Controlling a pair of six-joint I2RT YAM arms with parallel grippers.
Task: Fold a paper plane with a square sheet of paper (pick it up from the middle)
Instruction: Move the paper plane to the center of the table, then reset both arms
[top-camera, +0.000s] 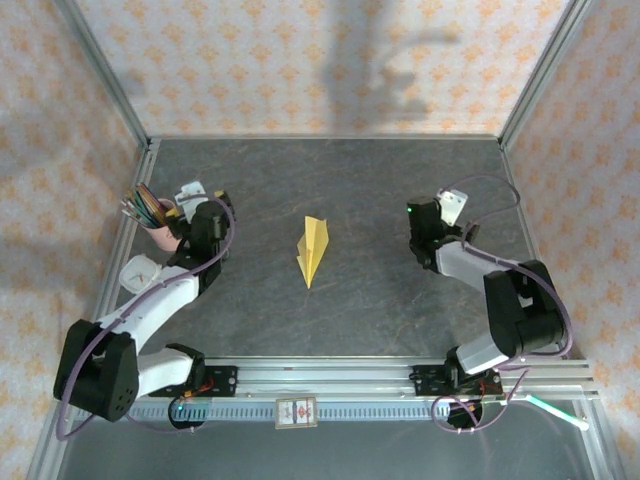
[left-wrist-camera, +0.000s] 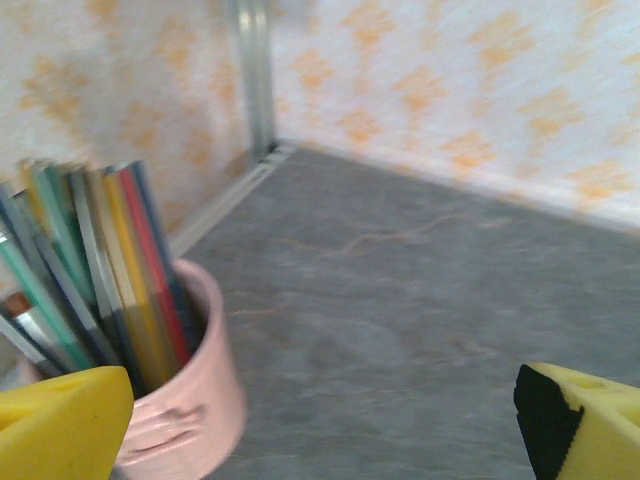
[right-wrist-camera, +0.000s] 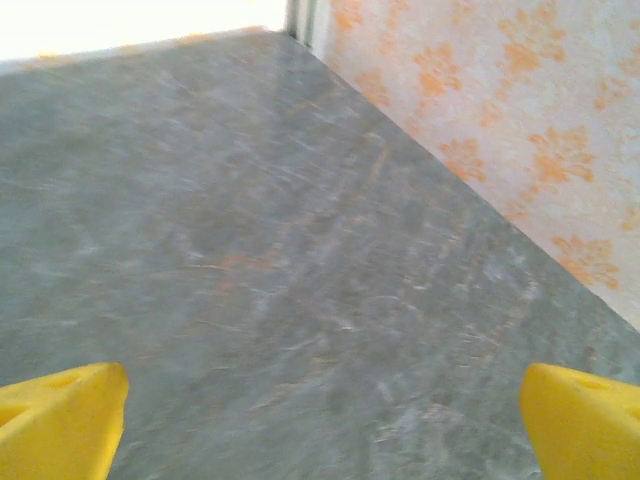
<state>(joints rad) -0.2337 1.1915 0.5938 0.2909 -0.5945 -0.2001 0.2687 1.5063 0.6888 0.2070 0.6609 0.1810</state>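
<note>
The plane (top-camera: 314, 250) is pictured mid-table (top-camera: 400, 170), its long axis laid from far edge to near; nose nearward. It is flanked by the left gripper (top-camera: 200, 205) and the right gripper (top-camera: 440, 215), jaws spread wide and empty; neither is judged clearly nearer.

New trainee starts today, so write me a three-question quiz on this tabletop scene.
1. True or false: the yellow folded paper plane lies free on the grey table.
2. What do the right arm's yellow fingers hold?
3. The pink cup of coloured pens stands nearest to: A the left arm's yellow fingers; B the right arm's fingers; C the plane.
Key: 1 true; 2 nothing, they are open; 3 A.
</note>
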